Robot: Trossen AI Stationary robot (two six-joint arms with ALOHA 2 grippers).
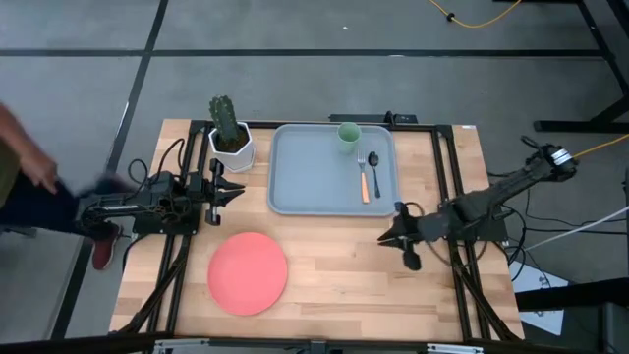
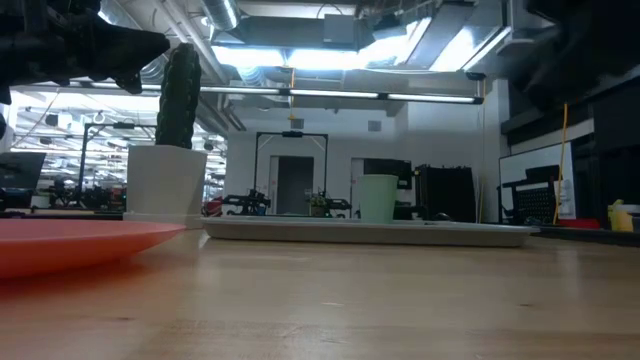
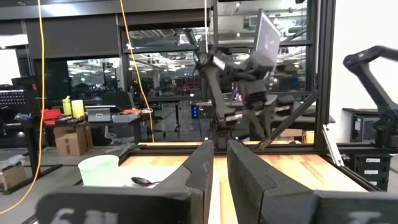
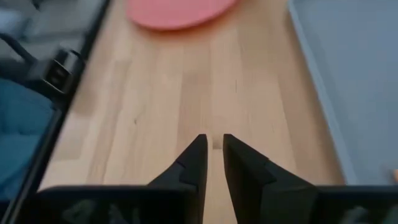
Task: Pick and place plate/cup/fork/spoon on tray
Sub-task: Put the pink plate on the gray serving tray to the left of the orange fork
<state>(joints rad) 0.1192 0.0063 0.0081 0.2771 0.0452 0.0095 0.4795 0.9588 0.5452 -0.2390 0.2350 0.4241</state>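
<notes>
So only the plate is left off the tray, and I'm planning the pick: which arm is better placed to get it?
Probably the left. The left gripper hovers by the cactus pot, near the plate, on its side of the table; the right gripper is farther away, beside the tray.

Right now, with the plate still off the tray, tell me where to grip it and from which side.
Grip the plate at its rim, probably the edge facing the right gripper, fingers straddling it nearly level. It lies flat on the table, and the low view shows its rim lifting slightly off the wood, leaving room beneath for one finger.
</notes>
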